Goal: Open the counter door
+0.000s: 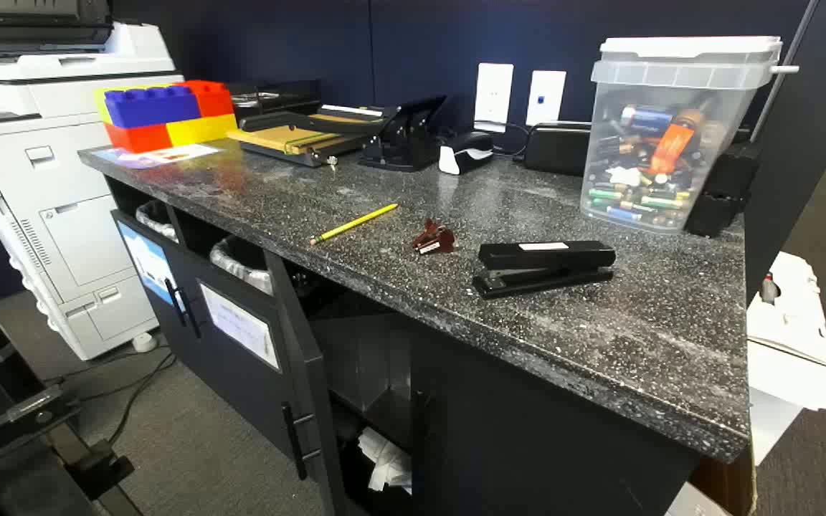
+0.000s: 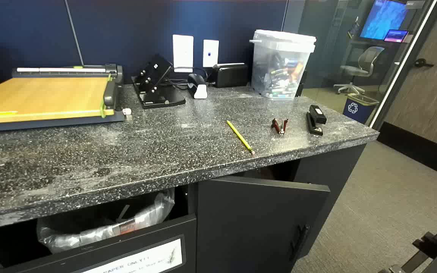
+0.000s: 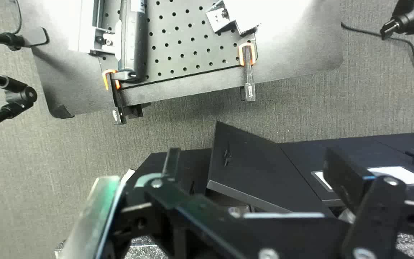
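The black counter door (image 1: pixel 318 408) stands partly open, swung out from the cabinet under the counter (image 1: pixel 456 287). The open door also shows in an exterior view (image 2: pixel 249 220) and in the wrist view (image 3: pixel 253 169). Its dark bar handle (image 1: pixel 295 441) is on the outer face near the free edge; the handle also shows in the wrist view (image 3: pixel 226 155). My gripper (image 3: pixel 254 162) is open, its fingers wide apart with nothing between them. In the wrist view the door appears beyond the fingers, apart from them. The gripper is out of both exterior views.
On the counter lie a pencil (image 1: pixel 354 224), a staple remover (image 1: pixel 434 238), a stapler (image 1: pixel 546 266) and a clear bin (image 1: pixel 664 136). A neighbouring cabinet door (image 1: pixel 241 330) carries a paper sign. A mounting table with clamps (image 3: pixel 248 72) and tripod legs (image 3: pixel 16 93) show in the wrist view.
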Controlling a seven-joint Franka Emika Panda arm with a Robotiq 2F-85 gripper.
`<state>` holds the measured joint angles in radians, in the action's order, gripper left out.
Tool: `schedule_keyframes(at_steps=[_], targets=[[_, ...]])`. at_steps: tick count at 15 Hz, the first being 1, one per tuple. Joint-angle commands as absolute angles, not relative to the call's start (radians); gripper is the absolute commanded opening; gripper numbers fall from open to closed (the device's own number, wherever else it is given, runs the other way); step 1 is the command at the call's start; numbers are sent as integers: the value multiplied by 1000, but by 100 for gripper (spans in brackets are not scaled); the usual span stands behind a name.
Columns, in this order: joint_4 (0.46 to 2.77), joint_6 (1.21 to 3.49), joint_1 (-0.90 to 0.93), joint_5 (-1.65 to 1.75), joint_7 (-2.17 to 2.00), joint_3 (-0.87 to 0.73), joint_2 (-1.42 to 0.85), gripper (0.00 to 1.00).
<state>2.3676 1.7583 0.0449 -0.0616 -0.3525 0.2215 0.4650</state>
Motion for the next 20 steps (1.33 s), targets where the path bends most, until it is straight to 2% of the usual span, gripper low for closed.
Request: schedule_keyframes(at_steps=[1, 4, 9, 20], targets=[[2365, 1757, 58, -57, -357, 210, 463, 100], [2363, 1757, 58, -57, -357, 210, 463, 100], [2336, 1929, 10, -4, -313, 157, 306, 100], [2216, 2430, -62, 28, -64, -25, -257, 100]])
